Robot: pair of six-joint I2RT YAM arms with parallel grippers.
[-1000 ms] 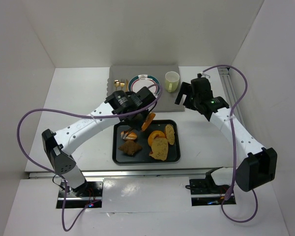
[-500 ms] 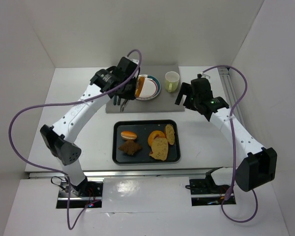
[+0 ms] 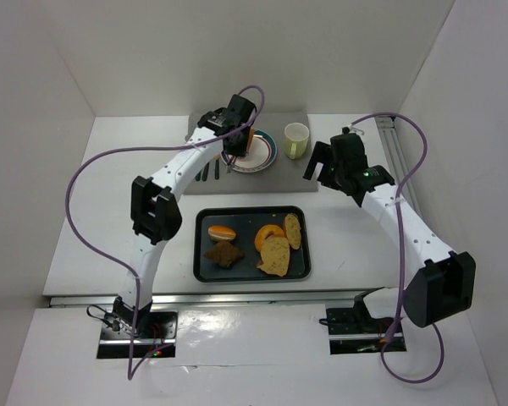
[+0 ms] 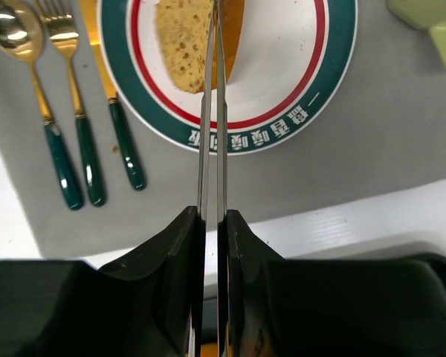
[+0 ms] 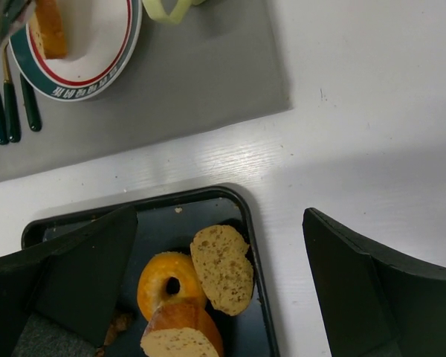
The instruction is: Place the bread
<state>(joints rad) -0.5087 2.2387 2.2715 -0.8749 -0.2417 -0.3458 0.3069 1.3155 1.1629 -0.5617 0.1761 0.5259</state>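
A bread slice (image 3: 248,140) with an orange crust stands on edge on the white plate (image 3: 267,157) with a green and red rim, at the back of the table. My left gripper (image 3: 234,139) hovers over the plate, shut on thin metal tongs (image 4: 212,111). Both blades run out to the bread slice (image 4: 180,44) on the plate (image 4: 282,126); their tips are cut off by the top of the left wrist view. My right gripper (image 3: 317,165) stands open to the right of the plate, holding nothing. From the right wrist, the slice (image 5: 48,26) shows at top left.
A black tray (image 3: 199,254) in front holds a bun (image 3: 222,231), a brown pastry (image 3: 224,253), a donut (image 3: 268,235) and two slices. A pale green cup (image 3: 296,139) stands right of the plate. Spoon (image 4: 7,26), fork (image 4: 59,22) and knife (image 4: 108,89) lie on the grey mat (image 4: 320,171).
My left arm has swung from above the tray back to the plate, carrying the bread slice in the tongs. The right arm has not moved.
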